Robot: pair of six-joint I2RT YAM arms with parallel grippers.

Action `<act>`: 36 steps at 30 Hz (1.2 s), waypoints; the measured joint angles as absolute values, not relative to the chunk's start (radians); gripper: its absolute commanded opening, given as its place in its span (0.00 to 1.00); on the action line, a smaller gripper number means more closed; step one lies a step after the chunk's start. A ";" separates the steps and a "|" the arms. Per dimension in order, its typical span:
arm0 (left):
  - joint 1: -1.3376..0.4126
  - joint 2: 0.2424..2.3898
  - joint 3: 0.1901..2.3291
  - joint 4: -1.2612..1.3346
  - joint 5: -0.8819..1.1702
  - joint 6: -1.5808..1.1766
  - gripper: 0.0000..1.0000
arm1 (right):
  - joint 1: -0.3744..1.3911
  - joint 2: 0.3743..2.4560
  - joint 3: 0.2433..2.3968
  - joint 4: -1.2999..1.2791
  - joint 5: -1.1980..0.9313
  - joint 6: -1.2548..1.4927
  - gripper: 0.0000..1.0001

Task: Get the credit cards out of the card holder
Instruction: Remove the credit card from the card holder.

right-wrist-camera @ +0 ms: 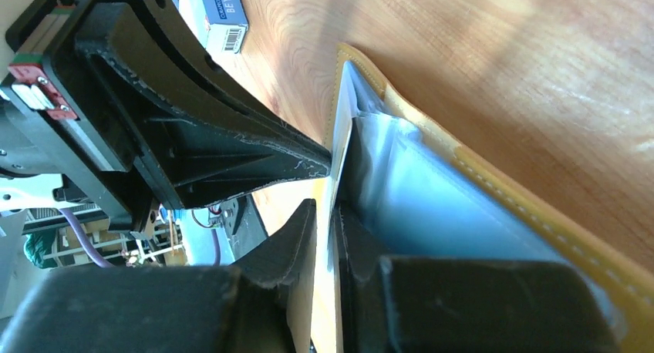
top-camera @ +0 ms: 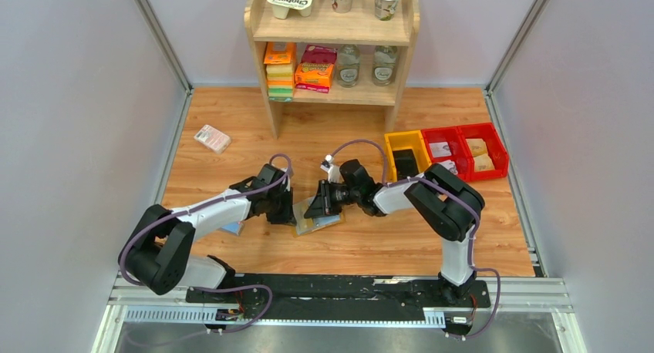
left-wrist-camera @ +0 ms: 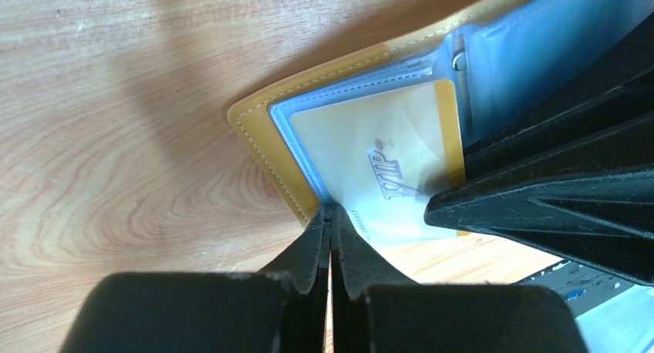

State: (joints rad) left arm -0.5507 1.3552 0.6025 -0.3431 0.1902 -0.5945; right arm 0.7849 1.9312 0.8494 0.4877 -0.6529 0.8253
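The tan card holder lies open on the wooden floor between my two grippers. In the left wrist view its tan cover holds clear grey-blue sleeves, and a cream credit card marked VIP sits in the top sleeve. My left gripper is shut on the near corner of the sleeve and cover. My right gripper is closed on the thin edge of the card, next to the grey-blue panel. Its black fingers reach in from the right over the card.
A blue box lies on the floor beside the left arm. A pink-white packet lies at the far left. A wooden shelf with goods stands at the back. Yellow and red bins stand at the right.
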 measured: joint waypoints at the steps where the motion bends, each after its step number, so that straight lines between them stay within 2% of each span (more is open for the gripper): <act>1: -0.551 1.360 0.606 -0.343 0.191 -0.595 0.00 | 0.783 1.928 0.842 0.493 -0.657 0.827 0.13; 9: -0.560 1.393 0.629 -0.339 0.204 -0.592 0.00 | 0.759 1.922 0.794 0.552 -0.681 0.849 0.11; 20: -0.562 1.405 0.632 -0.323 0.217 -0.591 0.00 | 0.724 1.922 0.739 0.607 -0.708 0.854 0.13; 28: -0.562 1.408 0.632 -0.318 0.223 -0.588 0.00 | 0.714 1.922 0.725 0.627 -0.721 0.863 0.03; 36: -0.562 1.408 0.632 -0.318 0.223 -0.588 0.00 | 0.698 1.915 0.701 0.634 -0.719 0.867 0.00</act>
State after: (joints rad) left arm -0.5617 1.4082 0.6323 -0.3180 0.2230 -0.5880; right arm 0.6983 1.9148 0.7010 0.6338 -0.7189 0.8665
